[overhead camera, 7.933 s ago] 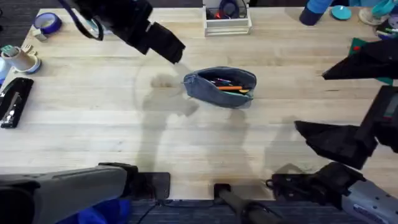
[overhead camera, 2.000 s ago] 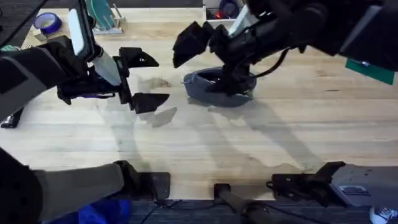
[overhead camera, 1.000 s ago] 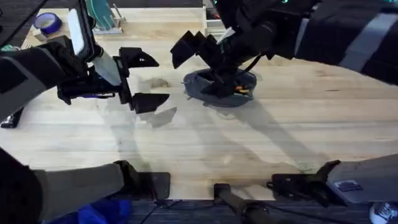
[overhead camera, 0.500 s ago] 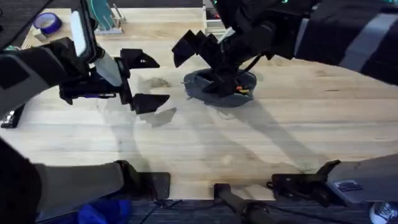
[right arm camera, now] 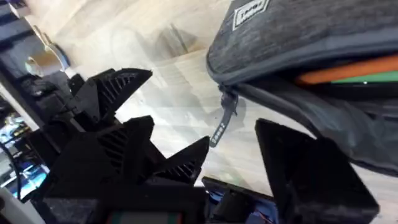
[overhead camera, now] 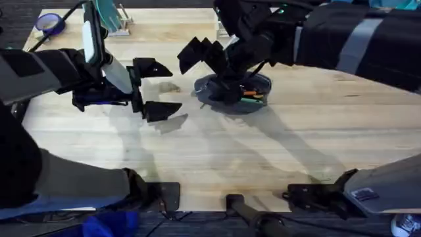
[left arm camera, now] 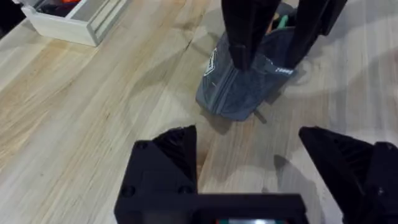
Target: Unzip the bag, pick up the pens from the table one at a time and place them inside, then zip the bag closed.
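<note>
The blue-grey bag point(overhead camera: 240, 99) lies at the middle of the table point(overhead camera: 217, 151), its zipper open, with orange pens point(overhead camera: 250, 96) showing inside. My right gripper point(overhead camera: 205, 60) hangs open over the bag's left end. In the right wrist view the zipper pull point(right arm camera: 222, 122) dangles off the bag point(right arm camera: 292, 37) just beyond my right gripper point(right arm camera: 236, 168), untouched, and an orange pen point(right arm camera: 348, 68) lies in the opening. My left gripper point(overhead camera: 156, 89) stands open to the left of the bag, holding nothing. In the left wrist view the bag point(left arm camera: 245, 90) lies ahead of my left gripper point(left arm camera: 258, 168).
A white tray point(left arm camera: 68, 18) stands at the table's back edge behind the bag. A blue tape roll point(overhead camera: 49, 23) and a teal holder point(overhead camera: 105, 13) sit at the back left. Bare wood stretches along the front half of the table.
The right arm has come in from the table's side to the bag. In the last second the left gripper drifted slightly right and the right gripper stayed over the bag's left end.
</note>
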Controlling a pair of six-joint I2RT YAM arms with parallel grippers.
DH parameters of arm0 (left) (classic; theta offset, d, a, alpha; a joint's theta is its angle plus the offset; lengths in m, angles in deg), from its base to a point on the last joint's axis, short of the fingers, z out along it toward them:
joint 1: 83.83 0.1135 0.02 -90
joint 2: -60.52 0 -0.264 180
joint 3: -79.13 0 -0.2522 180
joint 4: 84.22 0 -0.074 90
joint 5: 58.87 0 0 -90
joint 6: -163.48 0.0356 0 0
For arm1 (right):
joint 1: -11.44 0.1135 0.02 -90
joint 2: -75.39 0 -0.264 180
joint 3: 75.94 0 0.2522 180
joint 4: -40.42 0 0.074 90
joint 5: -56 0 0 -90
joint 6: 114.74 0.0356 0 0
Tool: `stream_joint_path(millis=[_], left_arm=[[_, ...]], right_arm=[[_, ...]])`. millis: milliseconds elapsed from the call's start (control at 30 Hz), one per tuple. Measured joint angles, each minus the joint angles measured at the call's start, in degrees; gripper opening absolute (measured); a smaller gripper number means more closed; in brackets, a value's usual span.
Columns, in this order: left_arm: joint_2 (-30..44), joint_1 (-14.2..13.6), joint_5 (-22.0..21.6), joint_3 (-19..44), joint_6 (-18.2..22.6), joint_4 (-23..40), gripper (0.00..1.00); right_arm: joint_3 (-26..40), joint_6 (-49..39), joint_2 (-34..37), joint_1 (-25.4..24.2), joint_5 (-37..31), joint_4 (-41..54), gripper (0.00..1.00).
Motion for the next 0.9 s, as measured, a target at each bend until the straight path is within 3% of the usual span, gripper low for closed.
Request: stream_joint_path(millis=[300, 567, 900], left_arm=[[0.0, 0.0, 0.3, 0.0, 0.2, -0.1, 0.993], [0.0, 0.0, 0.4, 0.0, 0.2, -0.1, 0.994], [0.0, 0.0, 0.4, 0.0, 0.2, -0.1, 0.993]], right_arm=[[0.0, 0.3, 0.0, 0.0, -0.6, -0.1, 0.898], [0.0, 0.4, 0.0, 0.0, -2.3, -0.6, 0.903], [0.0, 0.6, 0.0, 4.1, -10.4, -2.5, 0.948]])
